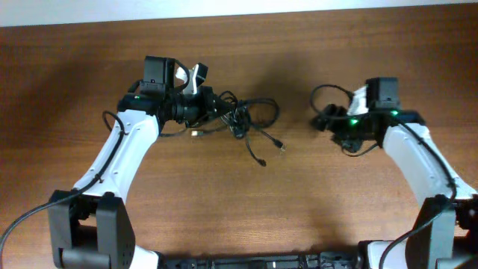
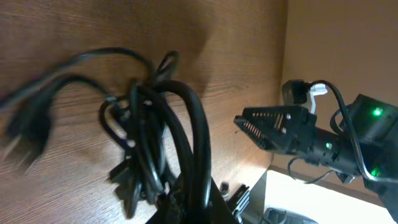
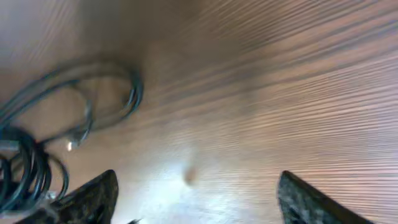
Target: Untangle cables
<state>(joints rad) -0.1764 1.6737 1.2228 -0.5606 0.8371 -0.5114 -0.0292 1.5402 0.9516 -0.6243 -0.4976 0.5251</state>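
A knotted bundle of thin black cables (image 1: 243, 118) lies left of the table's centre, with plug ends trailing toward the front (image 1: 261, 160). My left gripper (image 1: 216, 110) is shut on this bundle; the left wrist view shows the cables (image 2: 155, 124) rising out of the closed jaws (image 2: 194, 200). The black cable (image 1: 327, 94) looped at the right, beside my right gripper (image 1: 327, 121), is the arm's own. In the right wrist view the bundle lies to the left of the open, empty fingers (image 3: 196, 193), which sit over bare wood.
The brown wooden table (image 1: 299, 202) spreads toward the front. Its far edge meets a white wall (image 1: 239, 6). The right arm's gripper (image 2: 280, 124) shows in the left wrist view, apart from the bundle.
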